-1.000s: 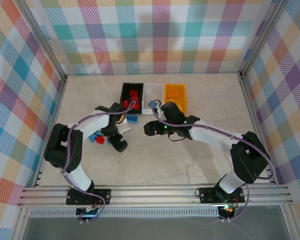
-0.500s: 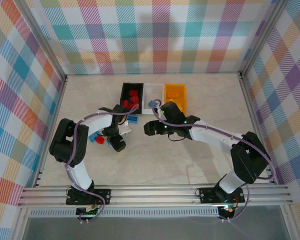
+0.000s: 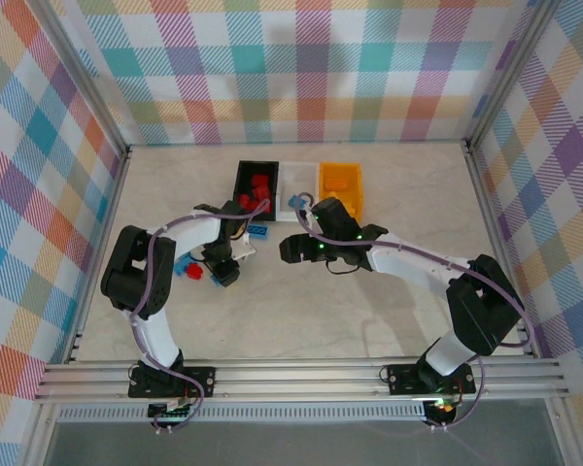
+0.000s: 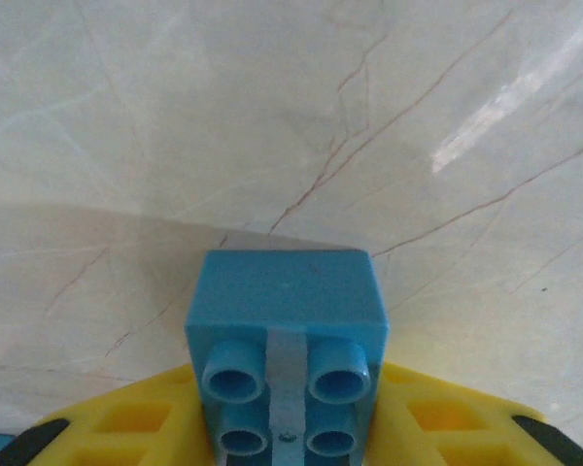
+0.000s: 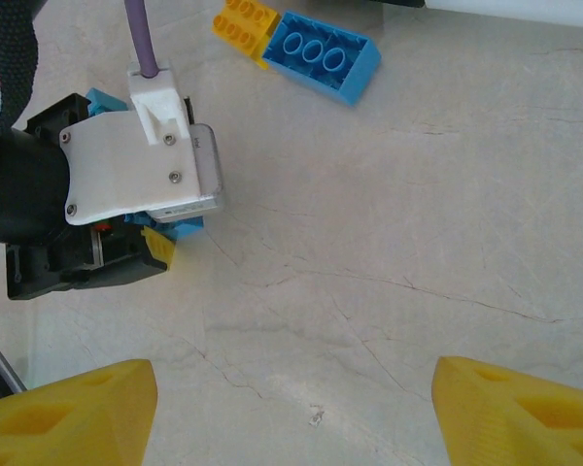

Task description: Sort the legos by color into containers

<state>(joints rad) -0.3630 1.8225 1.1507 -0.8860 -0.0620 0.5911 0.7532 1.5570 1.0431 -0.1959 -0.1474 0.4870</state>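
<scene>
**Containers.** Three bins are standing in one row at the far centre of the table: one black bin, one white bin and one yellow-orange bin, each touching its neighbour.

**Sorted bricks.** The black bin is holding red bricks. At least three are showing, but the exact count cannot be told. The white bin is holding one small blue brick at its near end.

**Left gripper**. It is pinching one blue two-by-two brick between its two yellow fingers. The brick's four round tubes are facing the wrist camera. The brick is resting on the table, on the near side of the black bin.

**Right gripper**. Its two yellow fingertips are standing spread wide, with nothing between them, above bare table.

**Loose bricks.**
- One long blue brick, showing three hollow tubes, is lying on the table.
- One yellow-orange brick is touching the end of the long blue brick.
- One red brick is lying just left of the left gripper.
</scene>
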